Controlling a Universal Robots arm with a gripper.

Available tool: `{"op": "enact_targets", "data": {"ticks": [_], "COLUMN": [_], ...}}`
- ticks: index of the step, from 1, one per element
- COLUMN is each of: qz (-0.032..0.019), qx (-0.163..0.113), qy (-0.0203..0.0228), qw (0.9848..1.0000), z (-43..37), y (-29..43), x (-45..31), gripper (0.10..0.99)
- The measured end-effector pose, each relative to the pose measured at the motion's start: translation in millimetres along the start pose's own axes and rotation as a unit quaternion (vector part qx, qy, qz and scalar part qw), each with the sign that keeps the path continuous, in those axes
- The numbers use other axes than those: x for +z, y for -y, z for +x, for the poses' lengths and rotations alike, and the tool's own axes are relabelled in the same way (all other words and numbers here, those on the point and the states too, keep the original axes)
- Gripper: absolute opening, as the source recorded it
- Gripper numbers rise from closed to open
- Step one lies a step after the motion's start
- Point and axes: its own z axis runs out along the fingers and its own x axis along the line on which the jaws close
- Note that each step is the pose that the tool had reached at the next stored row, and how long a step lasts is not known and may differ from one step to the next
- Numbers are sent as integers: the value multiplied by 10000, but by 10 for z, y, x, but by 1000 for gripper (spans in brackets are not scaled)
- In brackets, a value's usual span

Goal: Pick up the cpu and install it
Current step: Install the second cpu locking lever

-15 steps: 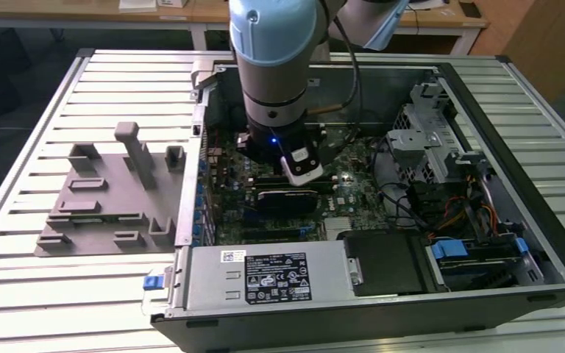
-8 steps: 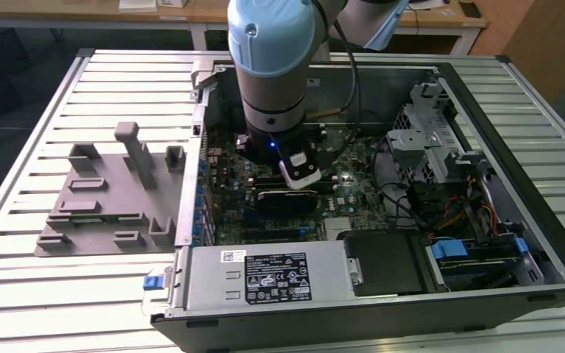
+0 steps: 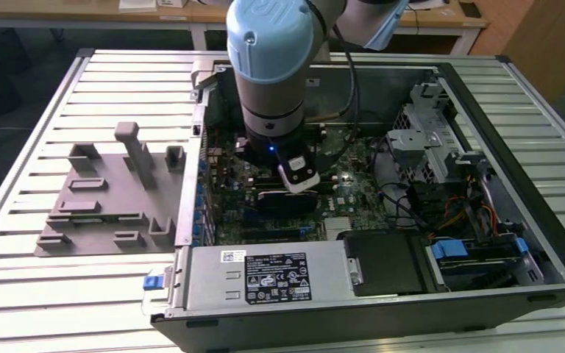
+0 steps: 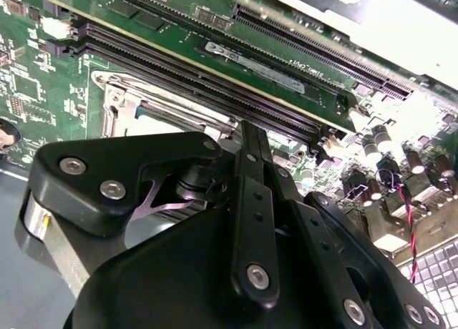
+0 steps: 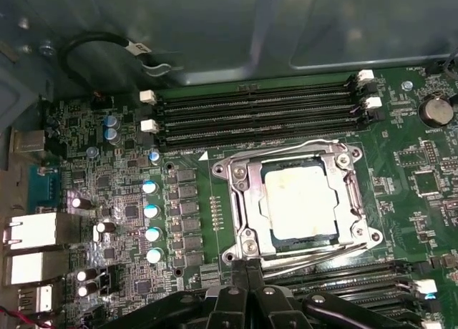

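First wrist view: small flat square silver-white cpu [image 5: 299, 204] already seated in the motherboard's metal socket frame [image 5: 240, 200], apparently installed; black gripper [image 5: 247, 272] just beside it, jaws pressed together, holding nothing.

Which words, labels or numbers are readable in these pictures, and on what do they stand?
No text reads clearly.
power supply label: print too small.
memory sticker: blurred.
motherboard markings: too small.
cable tag: blurred.
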Motion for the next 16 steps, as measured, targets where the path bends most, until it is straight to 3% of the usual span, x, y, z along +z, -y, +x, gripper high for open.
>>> {"op": "enact_targets", "data": {"ticks": [3, 9, 16], "qz": [-24, -140, -159], "qx": [2, 10, 11], "qy": [-3, -17, -20], "qw": [10000, 9999, 9999], "z": [15, 38, 46], "y": [6, 15, 21], "x": [16, 40, 80], "gripper": [106, 106, 106]}}
